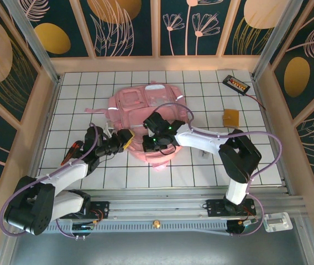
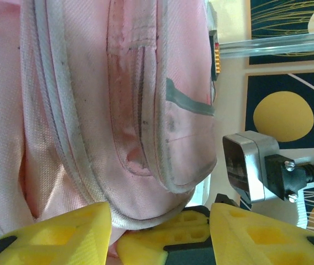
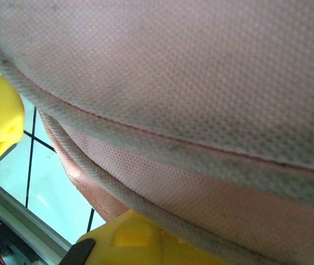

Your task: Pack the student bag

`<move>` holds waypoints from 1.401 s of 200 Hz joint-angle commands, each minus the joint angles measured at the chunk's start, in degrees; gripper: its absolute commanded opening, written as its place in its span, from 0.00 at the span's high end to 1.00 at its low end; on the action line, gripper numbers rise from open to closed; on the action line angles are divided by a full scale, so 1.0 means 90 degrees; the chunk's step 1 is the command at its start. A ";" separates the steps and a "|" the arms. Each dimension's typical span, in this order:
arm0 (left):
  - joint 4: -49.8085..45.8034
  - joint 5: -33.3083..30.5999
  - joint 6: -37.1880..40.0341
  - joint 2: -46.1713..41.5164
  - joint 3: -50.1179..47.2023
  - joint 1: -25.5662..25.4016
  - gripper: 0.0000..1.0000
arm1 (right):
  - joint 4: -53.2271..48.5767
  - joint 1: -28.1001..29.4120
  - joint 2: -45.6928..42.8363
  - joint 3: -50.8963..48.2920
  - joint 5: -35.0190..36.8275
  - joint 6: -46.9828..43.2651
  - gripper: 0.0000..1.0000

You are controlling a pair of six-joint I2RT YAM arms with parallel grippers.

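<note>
The bag (image 1: 146,107) lies mid-worktop (image 1: 256,160), toward the far side. The left gripper (image 1: 125,139) is about half open at the bag's near-left edge. The right gripper (image 1: 156,144) sits against fabric at the near edge, and whether it is open cannot be told. Soft cloth may slip or bunch. Open room lies right and near.

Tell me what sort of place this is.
Probably a robot test cell, not a real room: a white gridded table boxed in by leaf-patterned panels, with the left arm and right arm bolted to a rail at its near edge.
</note>
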 commanded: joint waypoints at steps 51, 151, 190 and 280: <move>0.0299 0.0065 0.0044 0.0795 0.0637 -0.0029 0.51 | 0.0258 0.0073 0.0149 0.0226 -0.0146 -0.0052 1.00; -0.1671 -0.0625 0.1852 0.0968 0.1520 -0.0021 1.00 | -0.0212 -0.0078 -0.0167 0.0082 0.0145 -0.0170 1.00; -0.2553 -0.0939 0.2812 0.0944 0.1934 -0.0013 1.00 | -0.0625 -0.0523 -0.0629 -0.0322 0.0210 -0.0476 1.00; -0.3012 -0.0283 0.3484 0.0684 0.2002 0.0611 1.00 | -0.0928 -0.2019 -0.1093 -0.0826 0.0288 -0.1278 1.00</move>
